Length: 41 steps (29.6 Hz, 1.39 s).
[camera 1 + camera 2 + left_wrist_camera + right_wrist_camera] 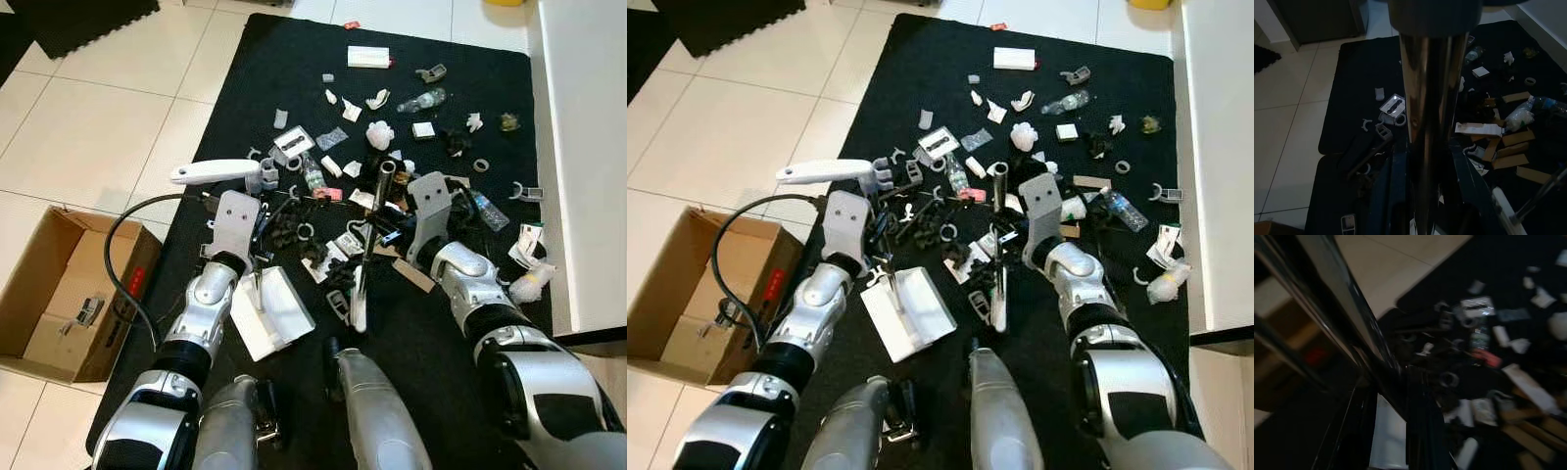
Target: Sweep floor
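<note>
Litter lies scattered over a black mat: crumpled paper, plastic bottles, rings, cardboard strips and a white box. A white dustpan rests on the mat near my left arm, its thin pole rising to a white grip. My left gripper is shut on that pole; the chrome pole runs between its fingers. My right gripper is shut on a second metal pole with a hollow top that leans over the middle of the litter. The right wrist view is blurred and dark.
An open cardboard box stands on the tiles at the left, with a black cable looping beside it. A white cabinet borders the mat on the right. Pale tile floor lies to the left, and another dark mat at far left.
</note>
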### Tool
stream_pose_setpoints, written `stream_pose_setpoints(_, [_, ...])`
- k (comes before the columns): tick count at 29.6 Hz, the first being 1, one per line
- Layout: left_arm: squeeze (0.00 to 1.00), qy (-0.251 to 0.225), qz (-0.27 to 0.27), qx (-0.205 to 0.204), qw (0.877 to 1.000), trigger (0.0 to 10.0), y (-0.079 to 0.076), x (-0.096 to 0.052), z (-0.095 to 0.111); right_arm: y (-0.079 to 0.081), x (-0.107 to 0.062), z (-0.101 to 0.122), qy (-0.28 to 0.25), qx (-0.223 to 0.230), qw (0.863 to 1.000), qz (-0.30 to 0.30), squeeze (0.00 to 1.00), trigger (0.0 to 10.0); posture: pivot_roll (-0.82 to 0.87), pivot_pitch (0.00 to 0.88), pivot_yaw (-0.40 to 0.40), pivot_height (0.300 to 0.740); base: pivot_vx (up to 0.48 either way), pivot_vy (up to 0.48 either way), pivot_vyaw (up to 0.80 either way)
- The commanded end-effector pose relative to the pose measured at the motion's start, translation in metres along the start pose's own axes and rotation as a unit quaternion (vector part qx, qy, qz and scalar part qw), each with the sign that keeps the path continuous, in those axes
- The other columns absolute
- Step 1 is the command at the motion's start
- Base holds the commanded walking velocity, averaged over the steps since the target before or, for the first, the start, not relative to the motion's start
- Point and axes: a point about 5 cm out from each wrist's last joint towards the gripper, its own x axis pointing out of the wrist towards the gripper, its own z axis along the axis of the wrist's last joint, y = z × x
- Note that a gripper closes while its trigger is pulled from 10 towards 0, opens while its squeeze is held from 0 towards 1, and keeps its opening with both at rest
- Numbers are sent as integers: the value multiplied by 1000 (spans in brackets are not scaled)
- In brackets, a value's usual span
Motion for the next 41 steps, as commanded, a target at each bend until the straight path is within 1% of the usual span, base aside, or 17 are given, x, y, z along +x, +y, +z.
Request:
stream_pose_setpoints(1, [0,54,8,3,999,10000,4,-12,-23,20,4,-19,2,103,994,38,0,10000,30,250,21,740,0,0,0])
stream_pose_setpoints(2, [0,54,8,3,999,10000,4,-12,-23,20,4,-19,2,103,994,38,0,10000,30,250,21,740,0,0,0])
stream_pose_setpoints(4, [0,54,8,4,999,10000,4,-11,-23,21,9,-12,-14,147,988,43,0,10000,30,249,22,740,0,0,0])
stream_pose_setpoints(5, [0,54,8,4,999,10000,4,-11,-23,21,9,-12,-14,147,988,43,0,10000,30,249,22,740,0,0,0])
stream_pose_setpoints(7, [0,54,8,4,999,10000,4,-11,-23,23,12,-8,-21,178,982,57,0,10000,30,249,22,740,0,0,0])
stream_pose_setpoints(9, [0,54,9,5,999,10000,4,-11,-23,24,14,-5,-26,192,979,63,0,10000,29,250,21,740,0,0,0])
stream_pose_setpoints(12, [0,54,9,5,998,10000,4,-11,-24,24,15,-2,-36,194,979,58,0,10000,30,251,21,740,0,0,0])
stream_pose_setpoints(15, [0,54,9,5,998,10000,4,-11,-24,22,17,6,-62,216,973,51,0,10000,31,252,22,740,0,0,0])
stream_pose_setpoints(17, [0,54,9,5,998,10000,3,-11,-24,19,18,17,-97,219,970,40,0,10000,30,252,22,740,0,0,0])
stream_pose_setpoints(19, [0,54,8,5,998,10000,3,-11,-24,18,18,20,-105,219,969,38,0,10000,30,252,22,740,0,0,0])
stream_pose_setpoints(23, [0,55,10,5,998,10000,4,-11,-25,13,19,38,-147,231,961,40,0,10000,31,252,21,740,0,0,0])
stream_pose_setpoints(29, [0,54,10,5,998,10000,4,-10,-25,7,19,57,-184,188,965,11,0,10000,30,251,19,740,0,0,0])
stream_pose_setpoints(31, [0,54,10,4,999,10000,4,-10,-25,4,19,68,-196,131,972,-22,0,10000,30,251,20,740,0,0,0])
stream_pose_setpoints(33, [0,53,10,4,999,10000,4,-10,-24,5,20,82,-206,53,976,-42,0,10000,30,254,21,740,0,0,0])
stream_pose_setpoints(35, [0,52,9,4,999,10000,4,-10,-24,8,20,93,-226,6,972,-58,0,10000,35,264,22,740,0,0,0])
stream_pose_setpoints(37, [0,52,9,4,999,10000,4,-10,-24,8,20,104,-247,-22,966,-79,0,10000,36,267,21,740,0,0,0])
stream_pose_setpoints(41, [0,52,9,3,999,10000,3,-10,-24,10,20,114,-266,-54,958,-96,0,10000,37,270,22,740,0,0,0])
